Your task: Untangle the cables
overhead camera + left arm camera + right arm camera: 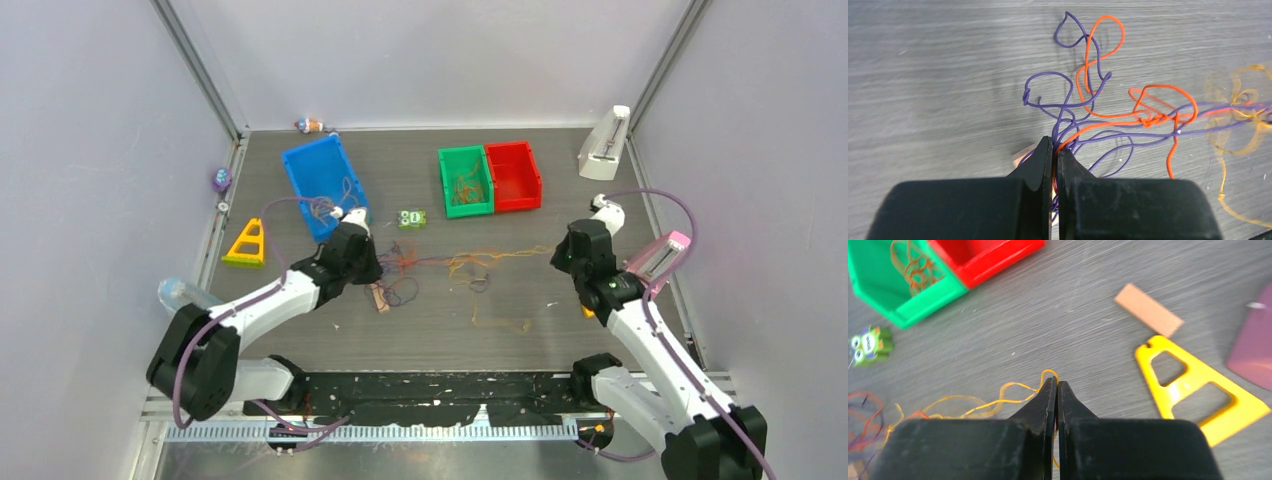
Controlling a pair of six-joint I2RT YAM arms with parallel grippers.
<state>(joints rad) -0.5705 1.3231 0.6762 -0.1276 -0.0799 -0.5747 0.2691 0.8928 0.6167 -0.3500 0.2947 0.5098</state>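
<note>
grey table [450,335], cables [465,188] in green bin [444,180], left tool [1054,150], right tool [1056,383] — both pinching cables

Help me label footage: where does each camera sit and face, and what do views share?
Top external: above, behind the bases, looking down on the table; both arms show.
Left wrist: on its arm, facing down past the left hand at cables.
Right wrist: on its arm, facing past the right hand toward the green bin.
Top and right wrist share the green bin.

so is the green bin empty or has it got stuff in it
Not empty: the green bin holds a small tangle of orange cables.
</note>
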